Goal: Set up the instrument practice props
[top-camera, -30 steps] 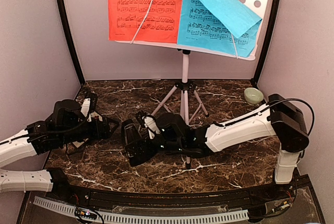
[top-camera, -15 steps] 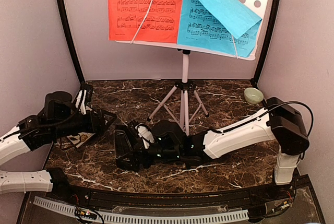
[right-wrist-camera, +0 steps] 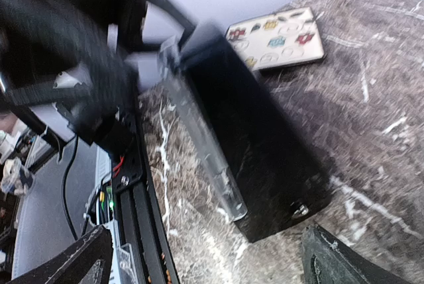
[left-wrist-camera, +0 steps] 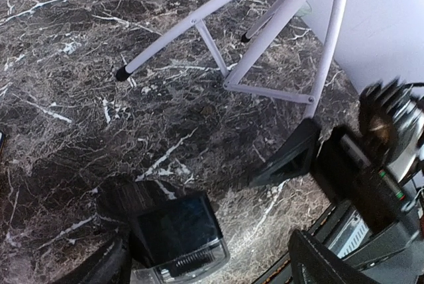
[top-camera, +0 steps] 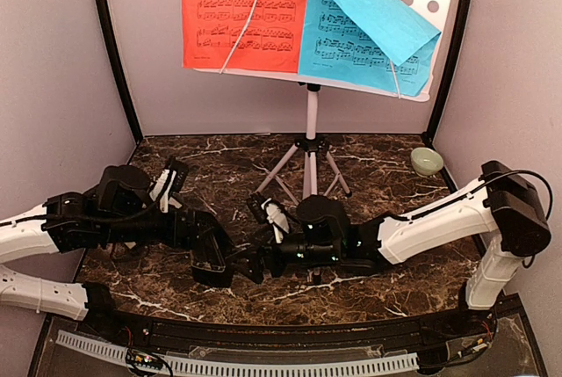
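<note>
Tabletop (top-camera: 395, 293) of dark, white-veined stone carries everything. From 9 o'clock the left arm stretches low across it. The left gripper (left-wrist-camera: 207, 249) hangs near the front edge with its pincer spread wide, pinching nothing.

Between those two fingers, closer to the one on the left of the wrist picture, sits the metronome (left-wrist-camera: 173, 231). It is a black block with a clear ridged strip along one edge, at about 7 o'clock from the tripod's hub. Whether the nearer finger touches it I cannot tell. In the right wrist view a floral tile (right-wrist-camera: 278, 38) lies flat on the stone at 1 o'clock beyond the metronome, apart from it.

Just right of the metronome, the right gripper (right-wrist-camera: 209, 257) faces it from 3 o'clock. Its pincer is likewise spread to the full and grips nothing; the block shows in the gap ahead of the fingers, clear of both.

The music stand (top-camera: 311, 113) rises at the table's middle toward 12 o'clock, its three legs splayed on the stone. On its desk the red sheet (top-camera: 241, 17) covers the left half and the blue sheet (top-camera: 351, 47) the right. They meet edge to edge, and the blue one's top corner is folded down across itself. A pale green bowl (top-camera: 427, 162) sits at 3 o'clock from the tripod, by the right wall.
</note>
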Robot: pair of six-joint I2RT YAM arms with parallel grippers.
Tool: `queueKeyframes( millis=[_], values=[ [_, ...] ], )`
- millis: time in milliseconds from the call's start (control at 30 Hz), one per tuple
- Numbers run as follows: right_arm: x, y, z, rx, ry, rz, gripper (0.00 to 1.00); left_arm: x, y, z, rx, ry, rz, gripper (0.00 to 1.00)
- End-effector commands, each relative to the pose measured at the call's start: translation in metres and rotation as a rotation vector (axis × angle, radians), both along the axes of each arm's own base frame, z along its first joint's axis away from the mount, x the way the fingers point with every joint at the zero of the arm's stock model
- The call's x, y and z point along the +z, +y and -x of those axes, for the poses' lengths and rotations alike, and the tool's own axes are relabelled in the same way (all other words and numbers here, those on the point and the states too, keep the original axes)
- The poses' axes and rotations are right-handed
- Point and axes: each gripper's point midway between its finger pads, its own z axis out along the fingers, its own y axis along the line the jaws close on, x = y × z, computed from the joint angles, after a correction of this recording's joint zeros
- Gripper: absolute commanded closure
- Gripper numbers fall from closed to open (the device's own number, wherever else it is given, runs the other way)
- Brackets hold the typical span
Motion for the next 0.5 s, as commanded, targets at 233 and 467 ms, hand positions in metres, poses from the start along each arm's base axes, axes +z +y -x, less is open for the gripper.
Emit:
queueKeyframes(
  millis=[233, 467],
  values=[
    [0.019, -0.018, -0.028, -0.110, -0.075, -0.016, 0.00, -0.048, 0.019, -0.010, 0.212, 0.046, -0.161, 0.23],
    [0.006, -0.028, -0.037, -0.177, -0.086, 0.022, 0.00, -0.073, 0.013, -0.015, 0.242, 0.079, -0.179, 0.24]
  ],
)
